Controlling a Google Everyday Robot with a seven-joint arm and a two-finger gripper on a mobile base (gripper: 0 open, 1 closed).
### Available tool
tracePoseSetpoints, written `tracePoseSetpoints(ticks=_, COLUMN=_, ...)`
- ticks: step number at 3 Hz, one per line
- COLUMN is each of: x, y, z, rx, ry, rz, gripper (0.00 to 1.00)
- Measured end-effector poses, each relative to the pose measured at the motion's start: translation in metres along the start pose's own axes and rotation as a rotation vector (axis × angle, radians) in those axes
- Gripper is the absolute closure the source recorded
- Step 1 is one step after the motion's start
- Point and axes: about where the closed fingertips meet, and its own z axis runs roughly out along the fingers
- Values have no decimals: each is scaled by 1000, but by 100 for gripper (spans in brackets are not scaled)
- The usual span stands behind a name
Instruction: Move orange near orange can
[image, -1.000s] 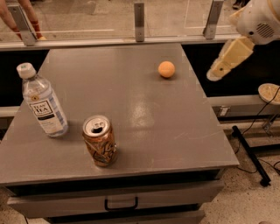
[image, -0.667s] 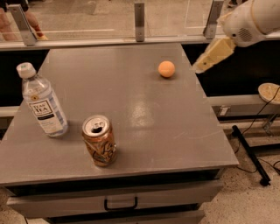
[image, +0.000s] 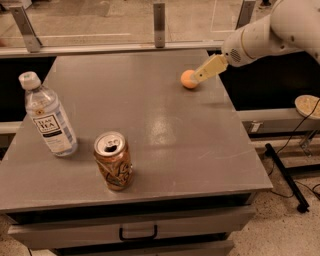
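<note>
The orange (image: 187, 79) is a small round fruit on the grey table (image: 150, 120), at the far right. The orange can (image: 114, 160) stands upright near the table's front, left of centre, with its silver top open. My gripper (image: 198, 77) reaches in from the upper right on a white arm (image: 270, 32). Its pale fingers (image: 210, 68) are right beside the orange, on the orange's right side and partly in front of it. The orange and the can are far apart.
A clear tea bottle (image: 47, 116) with a white cap stands at the table's left. A metal rail with posts (image: 159, 20) runs behind the table. A drawer handle (image: 137, 233) shows below the front edge. Cables and a stand (image: 287, 175) lie on the floor at right.
My arm has swung left and down from beyond the table's right edge, bringing the gripper up to the orange. The orange, can and bottle have stayed in place.
</note>
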Motion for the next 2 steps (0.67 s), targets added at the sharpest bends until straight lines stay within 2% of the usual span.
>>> tracePoseSetpoints(ticks=1, x=6, y=3, z=35, rx=-24, ry=3, rz=47, gripper=0)
tracePoseSetpoints(ticks=2, x=13, y=9, z=57, rx=-59, ry=20, rz=77, gripper=0)
